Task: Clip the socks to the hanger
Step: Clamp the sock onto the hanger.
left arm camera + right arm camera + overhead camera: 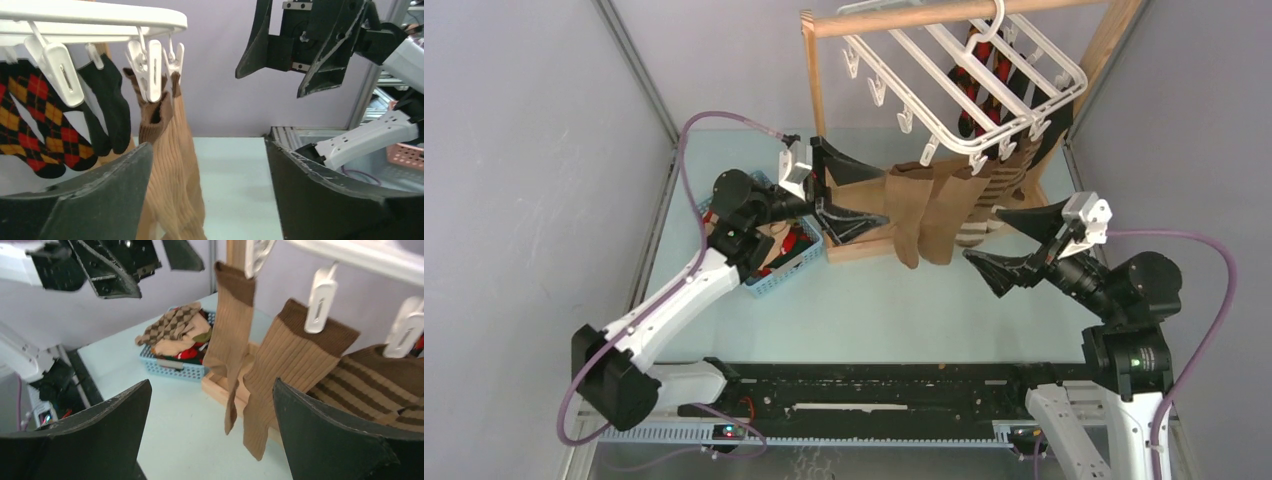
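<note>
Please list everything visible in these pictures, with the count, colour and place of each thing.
white plastic drying hanger with clips: one, white, hooked on the rail.
wooden rail stand: one, light wood, far side of table.
plain tan ribbed socks: two, brown cuffs, clipped to hanger.
brown-tan striped sock: at least one, clipped beside them.
red-orange-black argyle socks: seemingly two, clipped.
black socks: seemingly two, clipped beside the argyle.
blue mesh basket: one, left of stand, holding unclipped socks.
left pincer: black, open, near tan socks.
right pincer: black, open, empty.
</note>
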`<state>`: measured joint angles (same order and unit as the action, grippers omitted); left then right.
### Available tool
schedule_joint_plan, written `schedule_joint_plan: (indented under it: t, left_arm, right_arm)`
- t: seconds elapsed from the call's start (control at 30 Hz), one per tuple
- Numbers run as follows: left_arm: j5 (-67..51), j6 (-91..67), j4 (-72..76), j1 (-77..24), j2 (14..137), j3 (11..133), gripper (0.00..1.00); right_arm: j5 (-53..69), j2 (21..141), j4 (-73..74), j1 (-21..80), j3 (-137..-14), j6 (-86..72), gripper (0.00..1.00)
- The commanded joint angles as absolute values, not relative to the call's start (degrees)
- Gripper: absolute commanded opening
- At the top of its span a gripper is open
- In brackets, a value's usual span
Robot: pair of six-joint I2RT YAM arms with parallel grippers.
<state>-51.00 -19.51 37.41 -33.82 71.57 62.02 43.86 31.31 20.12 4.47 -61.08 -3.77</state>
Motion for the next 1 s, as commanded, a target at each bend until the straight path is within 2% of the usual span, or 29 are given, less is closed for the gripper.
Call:
schedule_joint_plan:
  t: [0.0,0.17,0.33,0.5,0.7,0.97]
  left_arm:
    - [-44.1,-5.8,23.8,-34.7,67.1,59.3,0.99]
    - [-41.9,-6.7,23.1,-34.6,66.4,59.4,1.00]
    - [-41.8,-13.2,24.7,-34.1,67.8,60.2,1.00]
    - [-40.1,-12.5,28.6,-33.9,66.5,56.4,1.00]
    - [-40.7,-6.2,29.3,-32.1,66.3,53.9,0.96]
    - [-41.2,-3.9,29.2,-29.7,66.5,53.4,0.93]
  right_arm:
    - [52.9,30.4,19.6,4.4,-58.0,3.7,0.99]
    - [58.8,30.4,14.2,6.7,-55.8,11.5,1.00]
    - [55.8,32.9,9.2,12.7,-55.7,12.2,1.00]
    - [46.0,35.8,3.5,20.2,-55.8,10.2,0.94]
    - [30.4,41.7,-5.2,28.4,-55.8,5.5,0.69]
    - [15.2,47.3,-11.6,34.8,-55.8,2.0,0.67]
